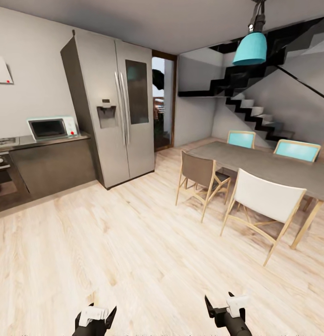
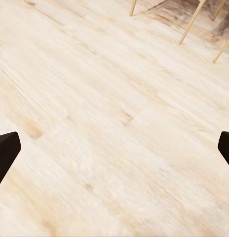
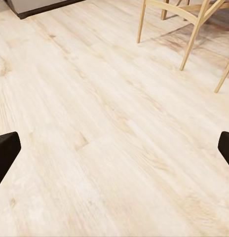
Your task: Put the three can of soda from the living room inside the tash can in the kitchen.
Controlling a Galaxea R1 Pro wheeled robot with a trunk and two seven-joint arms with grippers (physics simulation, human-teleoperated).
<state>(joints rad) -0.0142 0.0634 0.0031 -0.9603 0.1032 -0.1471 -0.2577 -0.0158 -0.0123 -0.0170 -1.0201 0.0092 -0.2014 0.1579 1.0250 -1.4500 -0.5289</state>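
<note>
The soda cans and the trash can are out of view. I face part of the kitchen: a dark brown cabinet (image 1: 54, 165) under a grey worktop, with the built-in oven (image 1: 5, 179) at the far left. My left gripper (image 1: 95, 319) and right gripper (image 1: 221, 305) hang low over bare light wood floor (image 1: 134, 242), both open and holding nothing. In the left wrist view the dark fingertips (image 2: 6, 150) stand far apart with only floorboards between them. The right wrist view has its fingertips (image 3: 6, 150) just as wide apart.
A tall steel fridge (image 1: 117, 107) stands beside the cabinet, with a microwave (image 1: 52, 127) on the worktop. To the right are a grey dining table (image 1: 259, 165) and several chairs (image 1: 266, 200). A doorway (image 1: 162, 100), black stairs (image 1: 255, 109) and a teal pendant lamp (image 1: 250, 46) lie beyond.
</note>
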